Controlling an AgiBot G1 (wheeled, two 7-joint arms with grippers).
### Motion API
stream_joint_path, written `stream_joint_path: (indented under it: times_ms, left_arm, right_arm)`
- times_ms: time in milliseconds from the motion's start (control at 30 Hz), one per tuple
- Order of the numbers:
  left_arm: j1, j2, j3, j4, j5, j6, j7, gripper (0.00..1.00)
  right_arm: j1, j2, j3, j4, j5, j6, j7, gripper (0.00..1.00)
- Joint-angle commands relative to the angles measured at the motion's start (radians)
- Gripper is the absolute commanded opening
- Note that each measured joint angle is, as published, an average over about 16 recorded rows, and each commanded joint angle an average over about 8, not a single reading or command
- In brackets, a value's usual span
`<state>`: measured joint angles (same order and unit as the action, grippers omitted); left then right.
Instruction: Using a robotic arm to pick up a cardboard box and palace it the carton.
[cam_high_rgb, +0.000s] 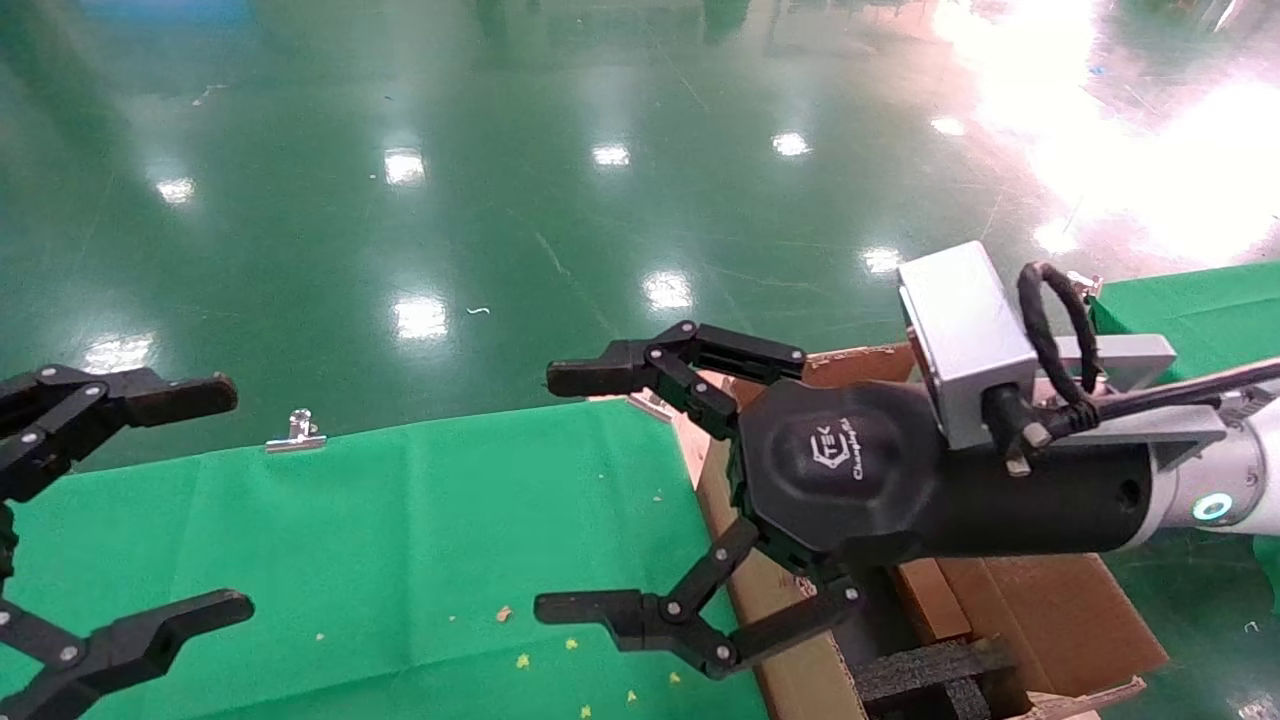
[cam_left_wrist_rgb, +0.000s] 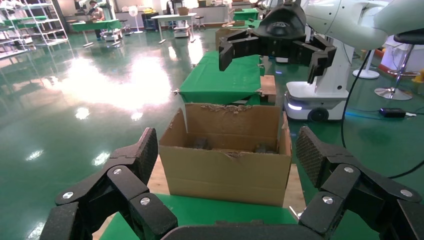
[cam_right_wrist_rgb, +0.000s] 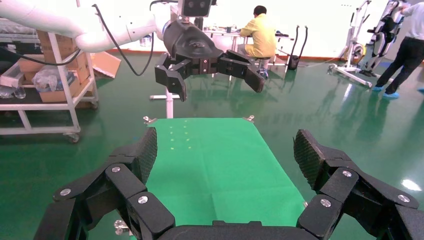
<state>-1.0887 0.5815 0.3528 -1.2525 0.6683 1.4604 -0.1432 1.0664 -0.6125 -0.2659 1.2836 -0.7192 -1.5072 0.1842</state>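
While right gripper (cam_high_rgb: 575, 495) gapes empty — carton (cam_high_rgb: 1010, 600) sits behind.

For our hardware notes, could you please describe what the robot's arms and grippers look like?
The right gripper is black with linked, riveted fingers and a white logo on its rounded body. Behind it sit a silver camera block, a looped black cable and a white arm with a teal light ring. The left gripper has matching black fingers.

- A robotics lab or test hall: glossy green floor (cam_high_rgb: 420, 200) throughout.
- Green-clothed counter (cam_right_wrist_rgb: 220, 165); metal shelving rack (cam_right_wrist_rgb: 45, 95) stacked with boxes.
- A wheeled robot base (cam_left_wrist_rgb: 315, 102); a seated worker in yellow (cam_right_wrist_rgb: 260, 32) at a far desk.
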Motion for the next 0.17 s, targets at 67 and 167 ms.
stream_joint_path:
  times_ms: [67, 167]
  left_arm:
    - [0.0, 0.0, 0.0, 0.0, 0.0, 0.0, 0.0, 1.0]
    - [0.0, 0.0, 0.0, 0.0, 0.0, 0.0, 0.0, 1.0]
  right_arm:
    - [-0.01, -0.002, 0.016, -0.001, 0.013, -0.014, -0.005, 1.0]
    - [-0.008, -0.002, 0.013, -0.001, 0.011, -0.011, -0.004, 1.0]
